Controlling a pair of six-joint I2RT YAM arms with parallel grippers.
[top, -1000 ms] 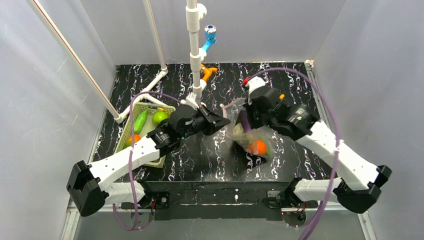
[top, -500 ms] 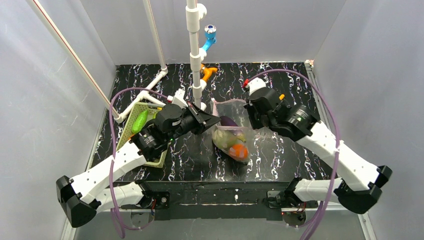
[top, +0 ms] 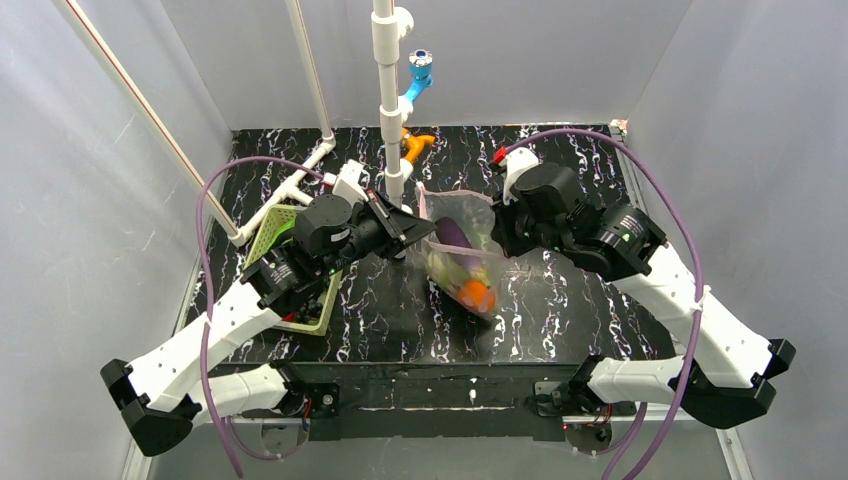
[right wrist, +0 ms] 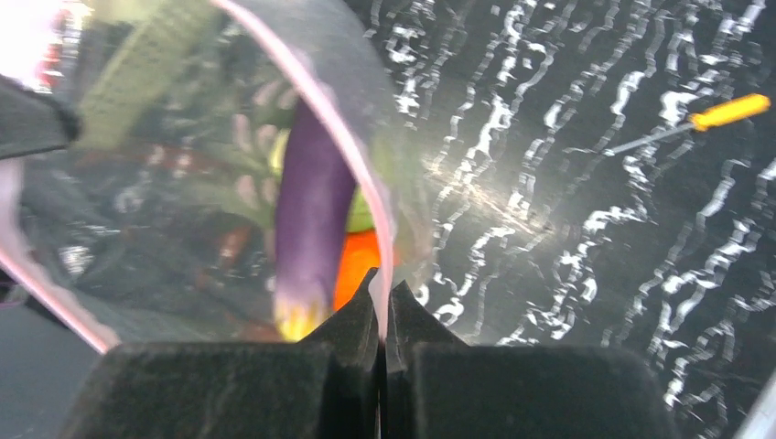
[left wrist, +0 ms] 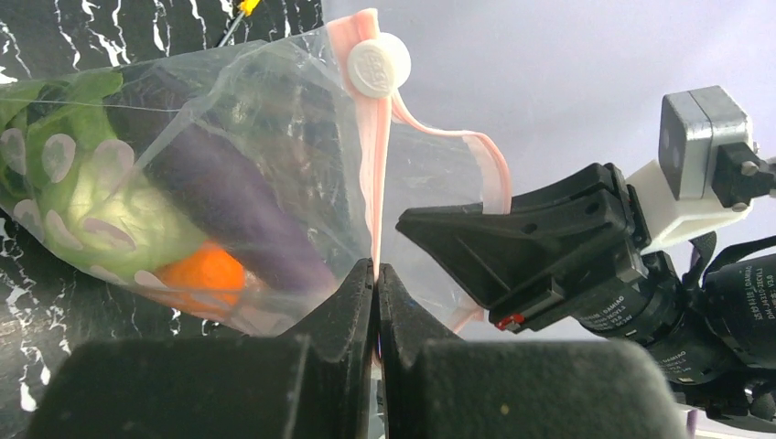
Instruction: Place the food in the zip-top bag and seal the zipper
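2 robot arms reach from the near edge of a black marbled table toward its middle, holding a clear zip-top bag between them. The left gripper is clamped tight on the pink zipper, below a round white slider. From that slider the 2 pink edges spread apart. The right gripper pinches the bag's pink edge on the opposite side, its fingers pressed together on it.

Inside the bag lie a purple piece, an orange ball and a green fruit, bunched at the end nearest the arm bases. Whether that end touches the table is unclear.

To the left, a pale green basket sits partly hidden under the left arm. A small orange stick lies on the table, apart from the bag. At the back stand several white poles.
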